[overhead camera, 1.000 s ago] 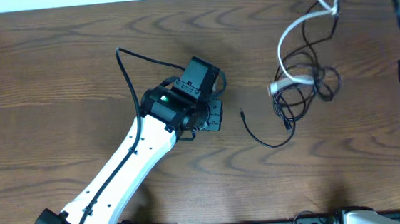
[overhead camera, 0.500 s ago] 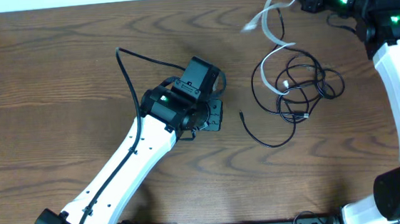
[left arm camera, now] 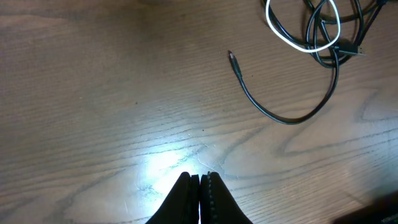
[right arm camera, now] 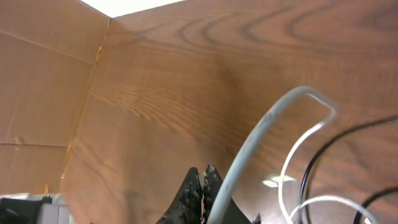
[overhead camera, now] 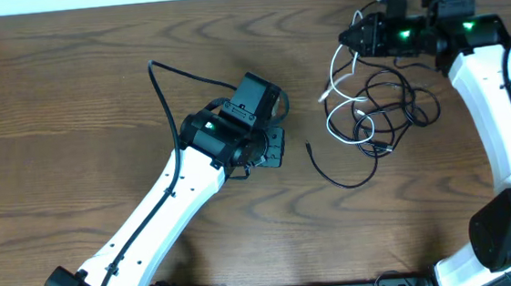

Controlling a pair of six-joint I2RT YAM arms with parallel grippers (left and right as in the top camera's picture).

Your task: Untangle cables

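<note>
We pinch the white cable [right arm camera: 252, 143] in the right gripper [right arm camera: 200, 179], upper right. The black cables [overhead camera: 388, 114] lie just below it. The left gripper [left arm camera: 199, 182] is closed and empty.

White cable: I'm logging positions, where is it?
Overhead, right side: the white cable loops at the left edge of the black cables, running up to the right hand.

Dark brown wooden table [overhead camera: 70, 103]: visible grain, smooth, semi-gloss, patch of lamp glare. Thin white plastic-sheathed cable [right arm camera: 249, 151]: smooth, slight shine. Thin black cables [left arm camera: 284, 120]: smooth rubbery sheath, low sheen. White left arm shell [overhead camera: 169, 205]: glossy hard plastic. Right gripper [right arm camera: 201, 171]: matt black, knobbly finger faces. Tan side panel [right arm camera: 37, 74]: matt, cardboard-like.
</note>
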